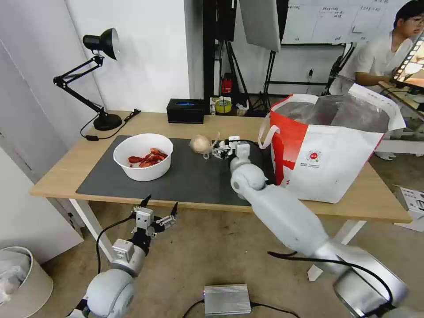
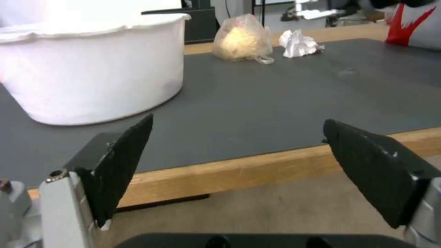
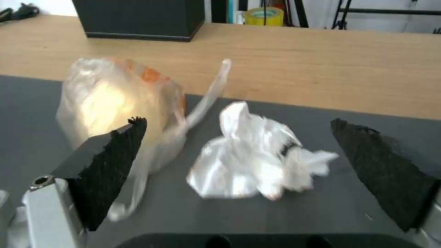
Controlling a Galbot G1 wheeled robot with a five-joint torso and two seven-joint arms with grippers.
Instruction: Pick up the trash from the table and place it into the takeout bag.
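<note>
Trash lies on the dark mat [image 1: 190, 181] of the table [image 1: 62, 176]. A crumpled white tissue [image 3: 257, 162] sits between the spread fingers of my open right gripper [image 3: 238, 121], which is low over the mat [image 1: 219, 150]. Beside it rests the knotted beige plastic-wrapped ball [image 3: 115, 100] [image 1: 201, 143], close to one finger. The white bowl of red shells [image 1: 142, 157] stands at the mat's left. The white and red takeout bag [image 1: 327, 154] stands open at the right. My left gripper [image 1: 161, 201] hangs open and empty in front of the table's front edge.
A black box [image 1: 185, 110] sits at the table's back edge and a yellow tape roll behind it, off the table. A black desk lamp [image 1: 104, 79] stands at the back left. A bin [image 1: 17, 278] and a metal box [image 1: 227, 298] are on the floor.
</note>
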